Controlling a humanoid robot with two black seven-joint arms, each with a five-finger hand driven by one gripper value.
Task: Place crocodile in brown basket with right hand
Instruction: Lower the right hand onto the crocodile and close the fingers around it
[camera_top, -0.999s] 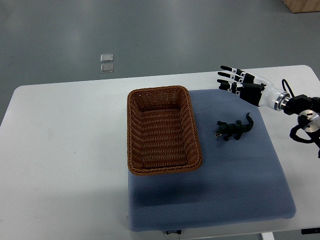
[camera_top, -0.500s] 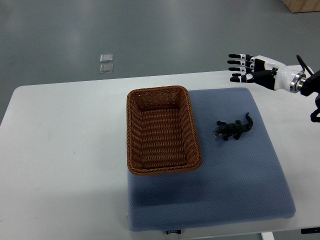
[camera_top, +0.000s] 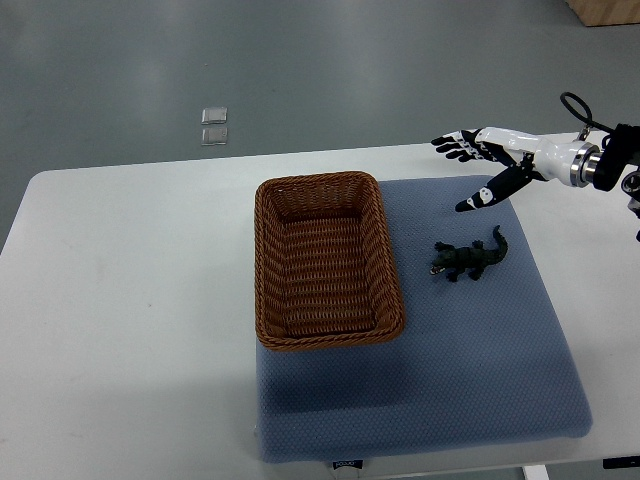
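top view, right hand (camera_top: 487, 165) fingers spread and empty, toy crocodile (camera_top: 466, 257) just below the fingertips, brown wicker basket (camera_top: 325, 259) left of them

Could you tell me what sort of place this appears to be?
Probably a robotics lab or test room: a white table with a blue mat, a basket and toy crocodile set out as props, and the robot's open right hand nearby.

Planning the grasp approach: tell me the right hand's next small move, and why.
Probably lower the right hand toward the toy crocodile. The hand hovers open over the far edge of the blue pad, apart from the crocodile, which lies ungrasped on the pad to the right of the brown basket.
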